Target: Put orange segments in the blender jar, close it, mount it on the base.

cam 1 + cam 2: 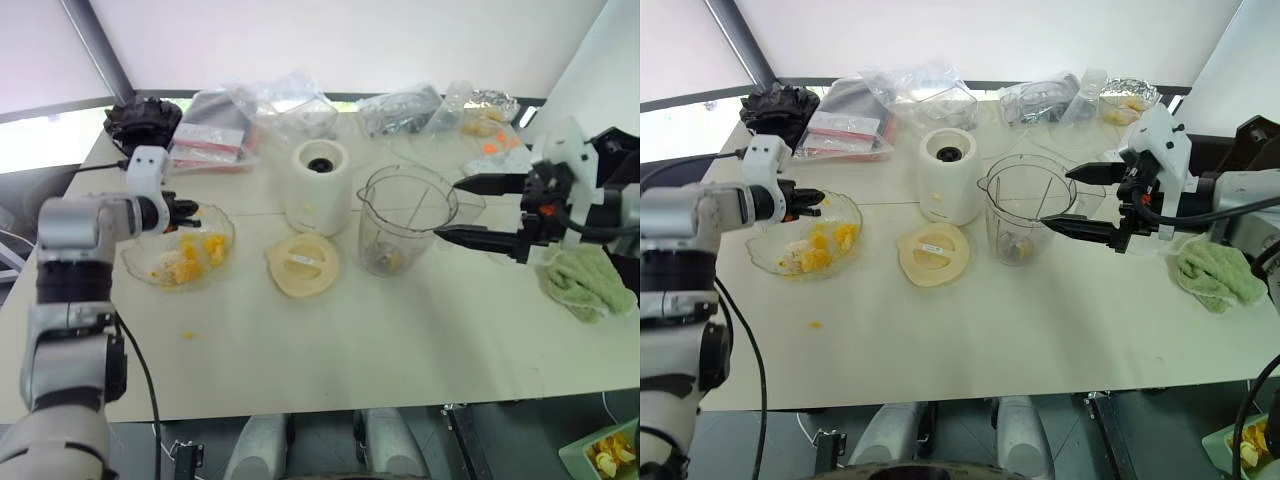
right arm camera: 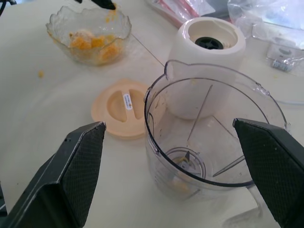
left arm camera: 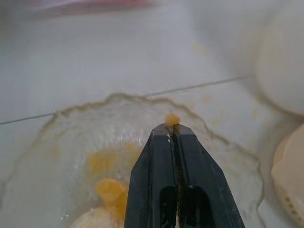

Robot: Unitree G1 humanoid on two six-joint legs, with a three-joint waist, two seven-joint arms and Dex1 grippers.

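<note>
Two grippers work over the desk [image 1: 330, 350]. The left gripper [image 3: 172, 127] pinches a small orange segment [image 3: 172, 118] above the wavy bowl [image 1: 140, 265]. The right gripper [image 1: 468, 210] spreads wide beside the blender jar [image 1: 405, 215].

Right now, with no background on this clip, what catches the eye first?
The clear blender jar stands mid-table without its cream lid, which lies flat beside it, and the right gripper waits wide open by its rim. At the table's left, the left gripper is shut on a small orange bit over the wavy bowl of orange segments. The white base stands behind.
</note>
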